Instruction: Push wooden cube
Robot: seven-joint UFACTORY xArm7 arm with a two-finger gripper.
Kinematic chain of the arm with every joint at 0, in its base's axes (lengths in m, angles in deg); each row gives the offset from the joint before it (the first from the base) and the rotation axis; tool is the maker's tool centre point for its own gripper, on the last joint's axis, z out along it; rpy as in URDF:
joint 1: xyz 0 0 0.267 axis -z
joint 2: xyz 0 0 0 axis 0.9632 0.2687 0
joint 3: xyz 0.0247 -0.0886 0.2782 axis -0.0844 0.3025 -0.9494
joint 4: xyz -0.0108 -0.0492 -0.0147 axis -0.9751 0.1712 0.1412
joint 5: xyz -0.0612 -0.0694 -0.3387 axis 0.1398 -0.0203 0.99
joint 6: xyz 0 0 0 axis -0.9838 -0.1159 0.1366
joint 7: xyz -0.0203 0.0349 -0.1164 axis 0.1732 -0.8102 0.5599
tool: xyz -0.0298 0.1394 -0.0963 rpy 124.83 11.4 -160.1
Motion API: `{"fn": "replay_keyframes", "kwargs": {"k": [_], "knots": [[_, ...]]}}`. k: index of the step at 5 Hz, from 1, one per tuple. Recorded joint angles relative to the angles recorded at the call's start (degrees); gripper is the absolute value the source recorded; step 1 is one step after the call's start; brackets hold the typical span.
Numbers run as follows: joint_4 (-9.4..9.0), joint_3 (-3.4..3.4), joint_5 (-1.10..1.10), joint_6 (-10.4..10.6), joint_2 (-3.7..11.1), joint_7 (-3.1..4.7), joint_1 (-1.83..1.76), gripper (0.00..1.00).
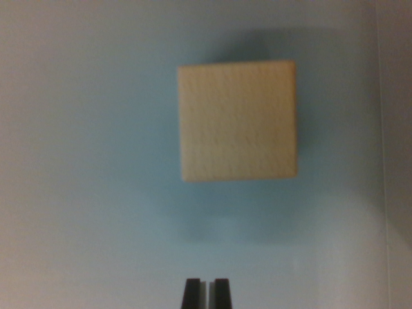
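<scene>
A pale wooden cube (237, 120) lies on a light blue-grey surface, seen from straight above and a little blurred, in the upper middle of the wrist view. My gripper (206, 286) shows only as two black fingertips at the bottom edge. They stand close together with a thin pale strip between them and hold nothing. The fingertips are well below the cube in the picture, apart from it, and slightly toward the wrist view's left of its centre.
A faint straight line (381, 129), an edge or seam of the surface, runs top to bottom near the wrist view's right side. A soft shadow (232, 225) lies on the surface between the cube and the fingertips.
</scene>
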Motion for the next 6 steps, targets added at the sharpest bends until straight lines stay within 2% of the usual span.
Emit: {"fn": "replay_keyframes", "kwargs": {"k": [1, 2, 3, 4, 5, 6], "knots": [[-0.78, 0.29, -0.15, 1.6, 0.98, 0.96, 0.41, 0.0], [-0.78, 0.29, -0.15, 1.6, 0.98, 0.96, 0.41, 0.0], [-1.4, 0.52, -0.26, 2.9, 1.75, 1.72, 0.74, 0.0], [-1.4, 0.52, -0.26, 2.9, 1.75, 1.72, 0.74, 0.0], [-1.89, 0.71, -0.36, 3.9, 2.38, 2.34, 1.0, 0.0], [-1.89, 0.71, -0.36, 3.9, 2.38, 2.34, 1.0, 0.0]]}}
